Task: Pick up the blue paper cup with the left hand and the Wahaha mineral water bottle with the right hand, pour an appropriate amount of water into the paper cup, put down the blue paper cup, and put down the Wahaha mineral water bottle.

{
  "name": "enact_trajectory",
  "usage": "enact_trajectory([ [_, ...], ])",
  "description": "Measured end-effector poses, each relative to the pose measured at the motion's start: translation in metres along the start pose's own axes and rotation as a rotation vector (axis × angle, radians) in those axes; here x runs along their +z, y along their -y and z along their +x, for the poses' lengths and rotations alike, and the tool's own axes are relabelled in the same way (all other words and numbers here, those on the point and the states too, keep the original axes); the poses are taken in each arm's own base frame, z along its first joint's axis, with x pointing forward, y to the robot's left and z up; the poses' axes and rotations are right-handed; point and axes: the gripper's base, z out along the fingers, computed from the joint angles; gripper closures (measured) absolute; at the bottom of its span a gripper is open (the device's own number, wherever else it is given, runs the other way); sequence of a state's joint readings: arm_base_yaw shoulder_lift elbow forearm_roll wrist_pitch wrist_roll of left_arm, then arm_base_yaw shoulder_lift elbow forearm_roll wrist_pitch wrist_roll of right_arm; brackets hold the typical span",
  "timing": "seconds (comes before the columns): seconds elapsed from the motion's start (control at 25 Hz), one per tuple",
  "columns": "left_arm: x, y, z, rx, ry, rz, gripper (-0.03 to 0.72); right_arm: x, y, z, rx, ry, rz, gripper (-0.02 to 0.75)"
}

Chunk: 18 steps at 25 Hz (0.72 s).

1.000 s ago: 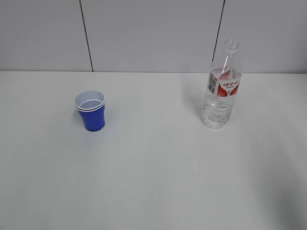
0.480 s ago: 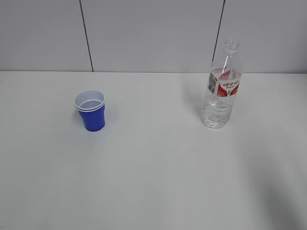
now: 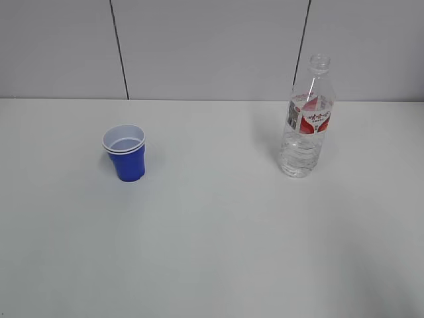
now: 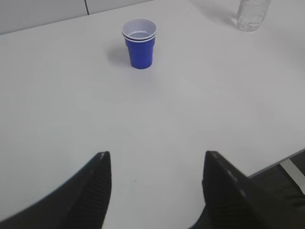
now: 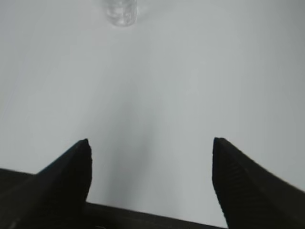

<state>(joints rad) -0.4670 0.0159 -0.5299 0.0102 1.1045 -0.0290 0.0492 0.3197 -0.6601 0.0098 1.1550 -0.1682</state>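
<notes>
The blue paper cup (image 3: 124, 152) stands upright on the left half of the white worktop (image 3: 212, 252). The Wahaha mineral water bottle (image 3: 306, 119) stands upright on the right half, nearer the back wall and well apart from the cup.

**Cup.** Judged light, thin-walled and easily crushed. The doubled white rim suggests two nested cups, which may slip apart. Grip the blue wall at mid-height with modest force; avoid the rim.

**Bottle.** Judged thin, ribbed plastic that yields under pressure. The neck is uncapped, so squeezing or tilting can spill water. Little water is visible; the level cannot be read. Grip the ribbed body below the red-and-white label, where the ridges resist slipping.

**Tools.** The left tool (image 4: 155, 164) is spread wide and empty, high over the worktop, with the cup well ahead of it. The right tool (image 5: 150, 148) is likewise spread wide and empty, with the bottle base (image 5: 121, 12) far ahead at the top of its view.

**Obstructions.** Nothing stands between either tool and its target. The worktop edge shows at the lower right of the left wrist view.
</notes>
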Motion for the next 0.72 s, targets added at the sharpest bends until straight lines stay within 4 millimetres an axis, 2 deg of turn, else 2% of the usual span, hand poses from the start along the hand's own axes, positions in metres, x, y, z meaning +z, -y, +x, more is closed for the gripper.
enact_trajectory([
  [0.28,0.000,0.000,0.000,0.000,0.000,0.000,0.240,-0.014,0.000,0.018,-0.025,0.043,0.045,0.150],
  [0.72,0.000,0.000,0.000,0.000,0.000,0.000,0.246,0.007,-0.002,0.048,-0.041,0.046,0.079,0.150],
])
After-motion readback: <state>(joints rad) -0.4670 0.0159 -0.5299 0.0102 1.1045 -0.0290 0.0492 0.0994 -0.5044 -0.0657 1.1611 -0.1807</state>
